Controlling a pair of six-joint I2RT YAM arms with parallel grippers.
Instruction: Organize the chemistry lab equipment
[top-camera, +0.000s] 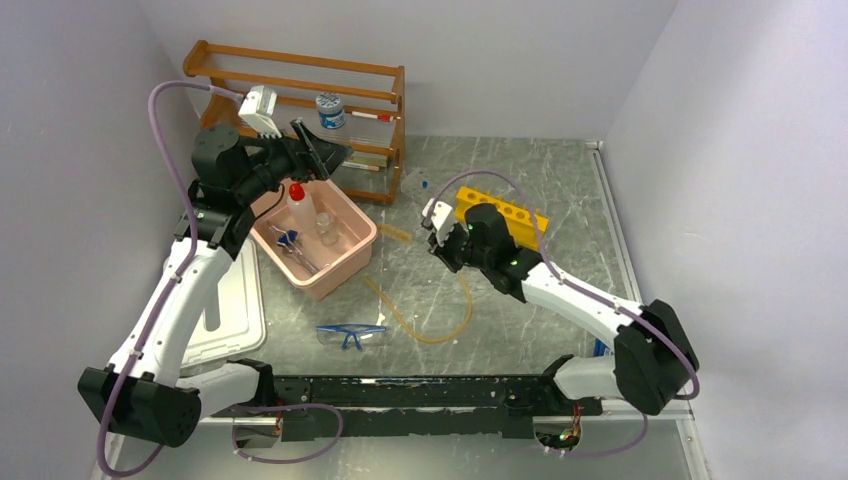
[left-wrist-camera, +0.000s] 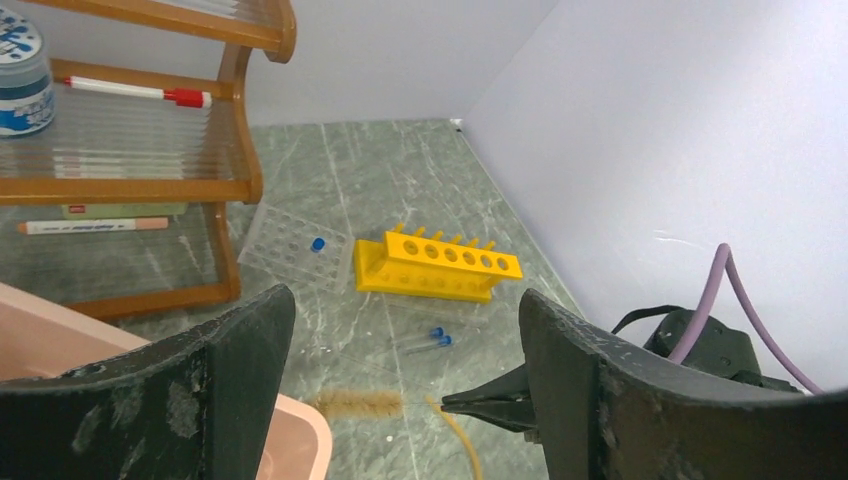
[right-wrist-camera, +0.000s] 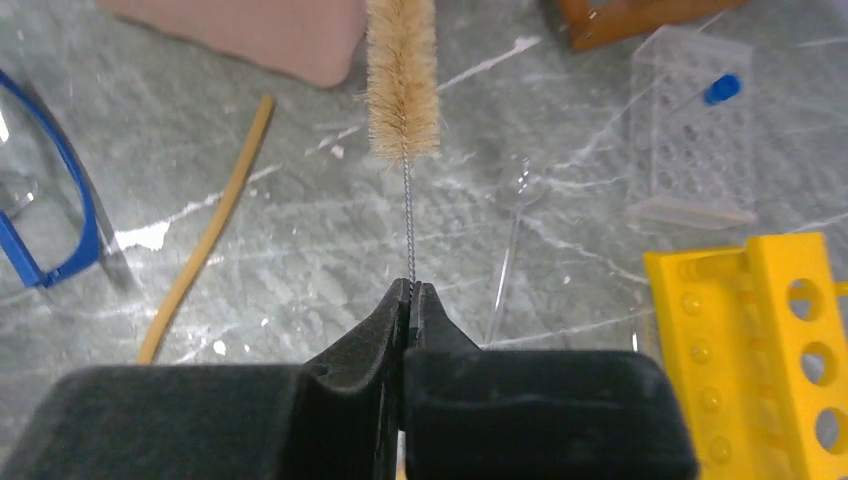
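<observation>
On the grey table lie a pink tub, yellow rack, goggles and amber tubing.

Background stuff only: the counter is a grey-green marble look with pale veins running through it, boxed in by plain white walls on three sides. Back left there's a wooden shelf – brown frame, two tiers, with clear ribbed panels for the shelves, standing right up against the back wall. Just in front of it sits a pink tub, turned at an angle. Left of the tub, a white lid lies flat by the left wall.
</observation>
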